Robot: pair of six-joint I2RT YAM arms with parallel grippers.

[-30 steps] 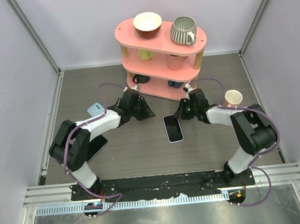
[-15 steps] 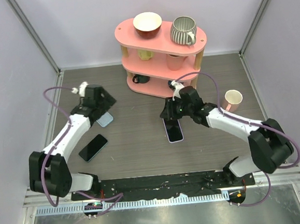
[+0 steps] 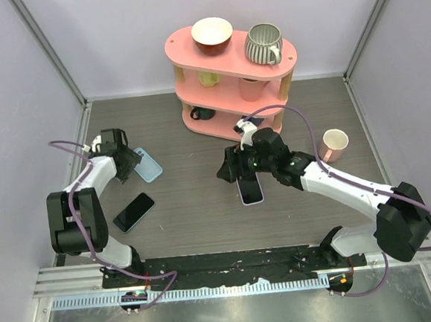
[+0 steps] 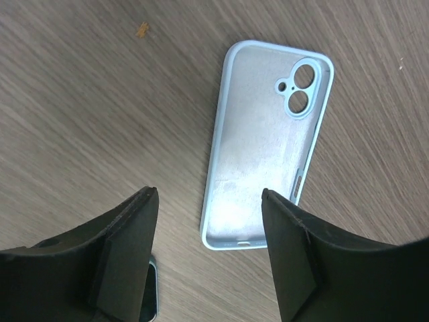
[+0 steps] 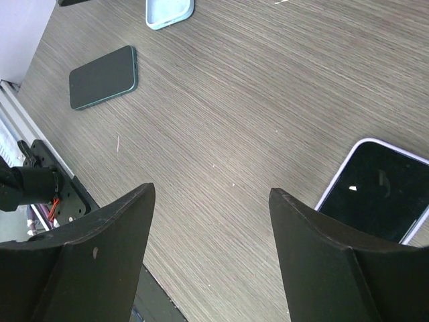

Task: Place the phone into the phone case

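A light blue phone case (image 3: 148,165) lies open side up on the left of the table, camera cutout at its far end (image 4: 268,144). My left gripper (image 3: 128,162) hovers at its left, open and empty (image 4: 209,201), with the case's near end between the fingertips in the left wrist view. A dark green phone (image 3: 134,212) lies screen up nearer the front left (image 5: 104,77). A second phone (image 3: 250,188) with a lilac edge lies mid-table (image 5: 375,194). My right gripper (image 3: 228,170) is open and empty (image 5: 211,191) above the wood just left of the lilac phone.
A pink three-tier shelf (image 3: 229,93) stands at the back with a bowl (image 3: 211,34), a striped mug (image 3: 263,44) and cups. A pale mug (image 3: 335,142) sits on the table at the right. Grey walls close in both sides.
Both grippers went from shut to open. The left arm swung left from mid-table to the case. The right arm stretched leftward over the lilac phone.
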